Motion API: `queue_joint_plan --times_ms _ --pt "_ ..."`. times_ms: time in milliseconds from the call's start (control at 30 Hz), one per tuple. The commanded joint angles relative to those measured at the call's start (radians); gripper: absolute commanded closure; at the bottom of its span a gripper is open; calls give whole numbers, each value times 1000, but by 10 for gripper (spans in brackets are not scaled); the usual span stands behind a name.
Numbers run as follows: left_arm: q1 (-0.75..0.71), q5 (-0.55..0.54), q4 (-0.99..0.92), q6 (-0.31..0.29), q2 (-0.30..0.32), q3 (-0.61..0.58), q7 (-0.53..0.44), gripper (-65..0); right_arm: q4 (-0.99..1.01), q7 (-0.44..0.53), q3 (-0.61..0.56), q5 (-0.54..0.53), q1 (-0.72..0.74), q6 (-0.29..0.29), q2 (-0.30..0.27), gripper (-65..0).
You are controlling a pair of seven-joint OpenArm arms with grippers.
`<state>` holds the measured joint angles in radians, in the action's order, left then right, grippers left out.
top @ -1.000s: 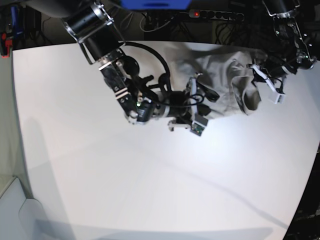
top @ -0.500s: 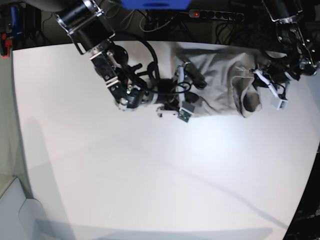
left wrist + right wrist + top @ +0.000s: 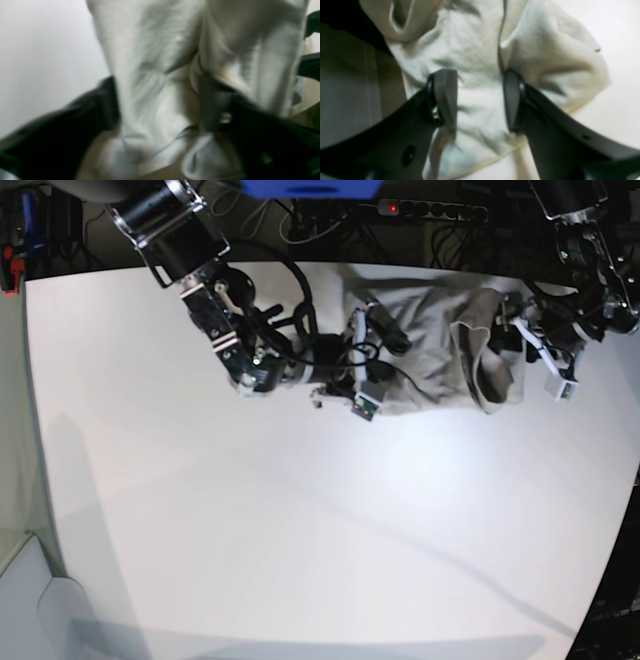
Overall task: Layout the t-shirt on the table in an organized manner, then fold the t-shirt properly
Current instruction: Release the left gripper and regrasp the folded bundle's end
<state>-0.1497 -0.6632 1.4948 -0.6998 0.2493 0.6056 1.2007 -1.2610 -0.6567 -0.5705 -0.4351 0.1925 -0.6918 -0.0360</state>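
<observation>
Beyond the far edge of the white surface the room lay dark, a clutter of black cables [image 3: 330, 225] trailing behind it. A black power strip [image 3: 435, 210] ran along there, its red switch glowing. Above it sat a bright blue object [image 3: 310, 188], cut off by the frame. At the far left corner something small and red [image 3: 10, 265] showed. Light came from overhead, throwing long soft shadows.
</observation>
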Motion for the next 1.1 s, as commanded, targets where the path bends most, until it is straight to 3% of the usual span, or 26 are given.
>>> queue_joint_plan --times_ms 0,133,300,500,667,900,1067 --pt "5 -19 20 2 15 12 -12 -542 -16 15 2 -12 14 -6 6 -307" --pt "-9 -19 20 2 14 115 -2 -616 -30 13 2 -12 14 -6 9 -306" --pt "-11 -20 22 2 15 228 3 -615 -44 15 2 -12 12 -6 9 -306" --pt "2 -20 22 2 34 368 84 -615 -46 13 2 -12 14 -6 9 -306" --pt "43 -20 77 2 25 365 90 -615 -73 12 4 -14 14 -6 9 -306" --pt "118 -22 109 2 -9 330 92 -615 -293 -42 10 -14 -26 -6 5 -306" --pt "147 -94 111 2 -55 288 143 -615 -378 -62 59 -14 -81 -6 0 -306"
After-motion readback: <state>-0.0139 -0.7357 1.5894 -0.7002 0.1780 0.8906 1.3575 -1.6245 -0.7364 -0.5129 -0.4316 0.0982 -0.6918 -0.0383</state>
